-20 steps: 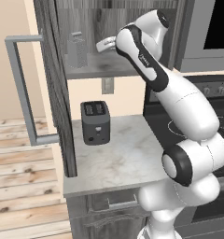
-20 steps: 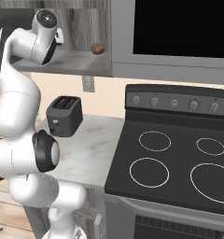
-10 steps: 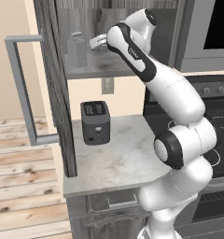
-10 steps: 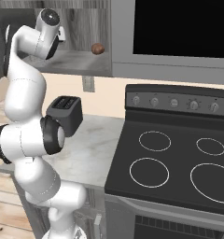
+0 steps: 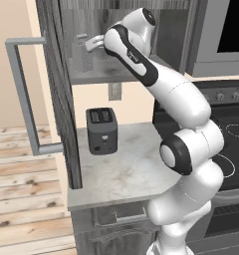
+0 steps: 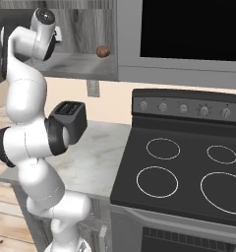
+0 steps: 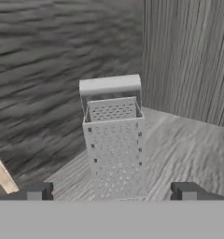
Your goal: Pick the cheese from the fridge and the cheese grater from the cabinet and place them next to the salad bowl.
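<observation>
Item: cheese grater, standing upright on the cabinet shelf near its back corner, long axis vertical. Gripper is facing it with jaws spread wide, the grater lying straight ahead between the fingertips, not yet gripped.

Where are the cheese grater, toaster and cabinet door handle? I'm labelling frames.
cheese grater [image 7: 115, 149]: hand view, perforated front face.
toaster [image 5: 101, 130]: left base view, its dark front.
cabinet door handle [image 5: 25, 97]: left base view, vertical bar.

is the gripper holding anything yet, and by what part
Nothing is held. The gripper is open, its fingertips either side of the cheese grater, which stands upright on the cabinet shelf.
</observation>
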Motion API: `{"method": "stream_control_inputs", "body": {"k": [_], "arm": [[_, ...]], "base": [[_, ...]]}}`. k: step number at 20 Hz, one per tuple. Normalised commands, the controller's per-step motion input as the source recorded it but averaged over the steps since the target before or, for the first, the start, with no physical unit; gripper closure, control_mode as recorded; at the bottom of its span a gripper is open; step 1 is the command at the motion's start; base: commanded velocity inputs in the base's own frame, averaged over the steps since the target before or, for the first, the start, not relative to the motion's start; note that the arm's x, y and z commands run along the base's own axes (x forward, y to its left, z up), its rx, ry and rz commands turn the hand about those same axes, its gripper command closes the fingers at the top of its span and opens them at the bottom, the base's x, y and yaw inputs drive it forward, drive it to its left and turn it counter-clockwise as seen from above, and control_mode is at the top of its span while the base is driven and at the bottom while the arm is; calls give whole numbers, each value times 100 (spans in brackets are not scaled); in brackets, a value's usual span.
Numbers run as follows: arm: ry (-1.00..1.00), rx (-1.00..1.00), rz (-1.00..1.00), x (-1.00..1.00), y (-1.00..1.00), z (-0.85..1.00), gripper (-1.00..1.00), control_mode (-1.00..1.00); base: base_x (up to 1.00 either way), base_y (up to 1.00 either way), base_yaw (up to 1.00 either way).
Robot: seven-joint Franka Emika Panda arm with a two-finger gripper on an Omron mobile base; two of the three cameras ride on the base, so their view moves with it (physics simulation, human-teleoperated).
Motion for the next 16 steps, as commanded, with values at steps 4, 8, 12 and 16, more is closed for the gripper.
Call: {"method": "stream_control_inputs", "body": {"k": [4, 8, 12, 16], "arm": [[-3, 0, 0, 14, 15, -6, -100, -100], [-9, 0, 0, 24, 4, -24, -100, -100], [-8, 0, 0, 24, 4, -24, -100, -100], [-4, 0, 0, 21, 18, -14, -100, -100]], "base": [[0, 0, 0], [0, 0, 0], [0, 0, 0], [0, 0, 0]]}}
